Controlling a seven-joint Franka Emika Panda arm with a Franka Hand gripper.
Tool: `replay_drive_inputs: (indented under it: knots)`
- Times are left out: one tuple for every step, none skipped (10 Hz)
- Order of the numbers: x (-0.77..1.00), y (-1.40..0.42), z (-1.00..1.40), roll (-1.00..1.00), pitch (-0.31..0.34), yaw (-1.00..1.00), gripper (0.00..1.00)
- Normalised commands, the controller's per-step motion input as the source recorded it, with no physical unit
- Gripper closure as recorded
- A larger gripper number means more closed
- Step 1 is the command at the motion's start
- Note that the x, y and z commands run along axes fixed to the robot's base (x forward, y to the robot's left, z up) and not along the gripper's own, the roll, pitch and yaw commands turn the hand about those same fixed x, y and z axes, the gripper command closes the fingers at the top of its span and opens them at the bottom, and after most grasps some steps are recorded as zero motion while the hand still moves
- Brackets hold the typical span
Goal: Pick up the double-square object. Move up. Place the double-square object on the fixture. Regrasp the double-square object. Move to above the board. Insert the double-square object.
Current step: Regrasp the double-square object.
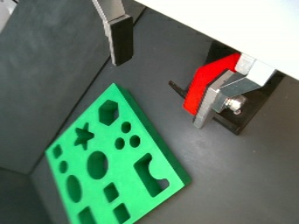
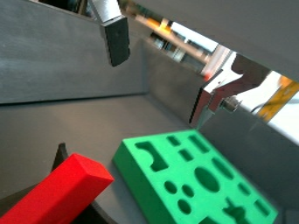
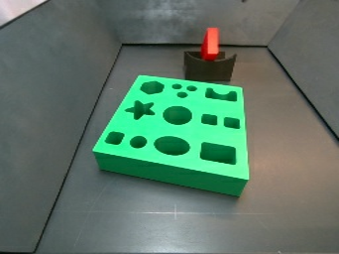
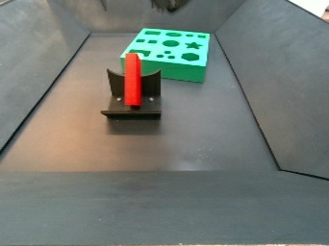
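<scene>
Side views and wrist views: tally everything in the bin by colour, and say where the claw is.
Red: 1, the double-square object, standing in the fixture.
Green: 1, the board.
Dark grey: 1, the fixture.
Total: 3.
The claw hangs open above them, empty.

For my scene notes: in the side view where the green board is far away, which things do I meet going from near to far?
Near to far: the fixture with the double-square object standing upright in it, then the board. The gripper with its fingers is out of this view; it shows open in a wrist view.
</scene>
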Motion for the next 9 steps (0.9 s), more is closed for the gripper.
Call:
replay_drive_inputs:
  knots:
    - [-0.02, -0.09, 0.02, 1.00, 0.044, 0.02, 0.00]
    - [0.00, -0.03, 0.02, 1.00, 0.046, 0.01, 0.00]
    - [0.00, -0.04, 0.00, 1.00, 0.044, 0.02, 0.00]
    - [0.00, -0.04, 0.00, 1.00, 0.041, 0.02, 0.00]
    - [-0.01, -0.03, 0.00, 1.00, 0.037, 0.02, 0.00]
    - [-0.01, -0.03, 0.00, 1.00, 0.034, 0.02, 0.00]
    - [0.00, -0.02, 0.00, 1.00, 0.030, 0.02, 0.00]
    - [0.00, -0.02, 0.00, 1.00, 0.029, 0.02, 0.00]
    - [-0.01, -0.02, 0.00, 1.00, 0.032, 0.02, 0.00]
